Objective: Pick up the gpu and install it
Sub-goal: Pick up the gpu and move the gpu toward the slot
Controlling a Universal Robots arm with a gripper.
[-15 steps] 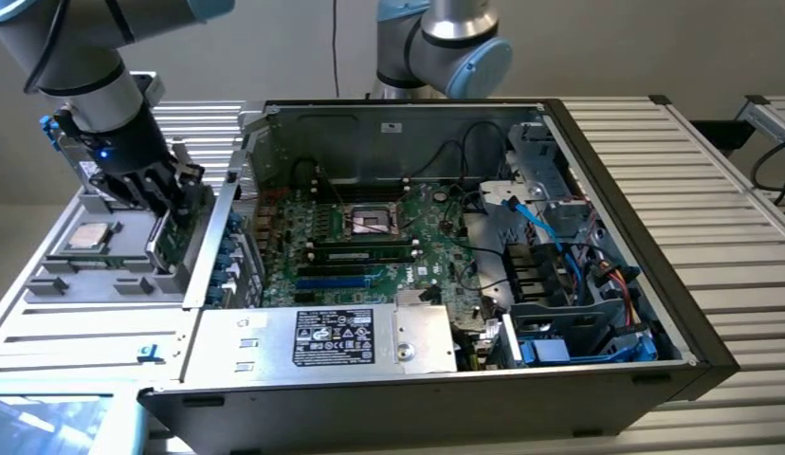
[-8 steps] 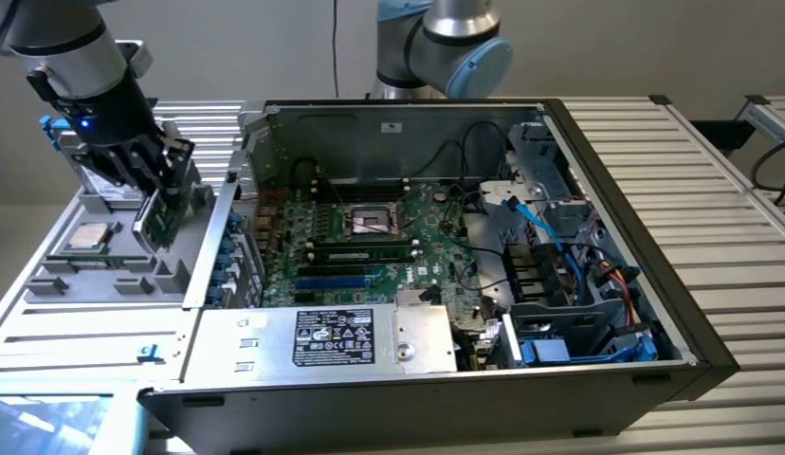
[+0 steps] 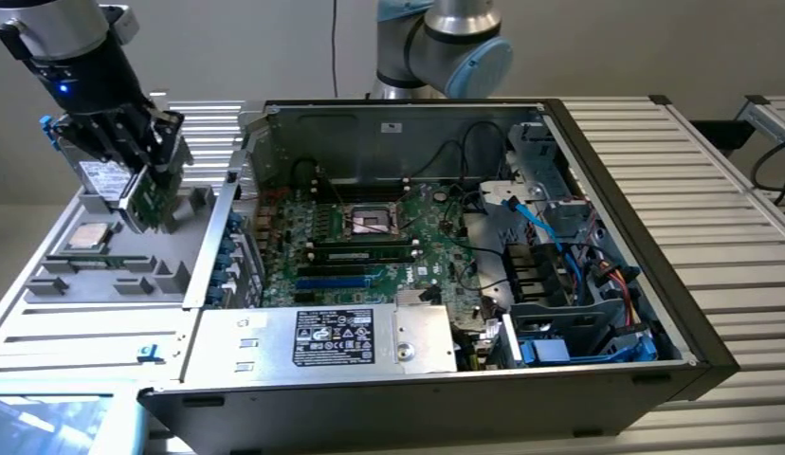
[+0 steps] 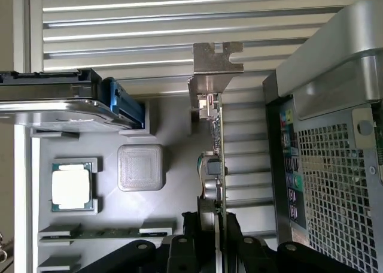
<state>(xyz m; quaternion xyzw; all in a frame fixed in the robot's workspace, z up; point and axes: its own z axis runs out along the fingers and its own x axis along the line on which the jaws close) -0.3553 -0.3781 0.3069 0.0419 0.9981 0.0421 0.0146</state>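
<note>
Grey tray (image 3: pixel 115 277) beside one open computer case (image 3: pixel 367 142), one gpu (image 4: pixel 217 135) upright in the grip of one half-open tool (image 4: pixel 216 225)

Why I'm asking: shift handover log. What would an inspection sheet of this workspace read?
Surface: ribbed metal bench, carrying an open black computer case and a grey moulded parts tray.
Job's things: green expansion card with silver end bracket, on edge over the tray, outside the case.
Clutter: silver square processor chip, narrow memory stick, silver drive box, all in the tray.
Tool: at the card's upper edge.
Cables: blue and black leads inside the case.
Surroundings: grey-and-blue arm joint behind the case.
</note>
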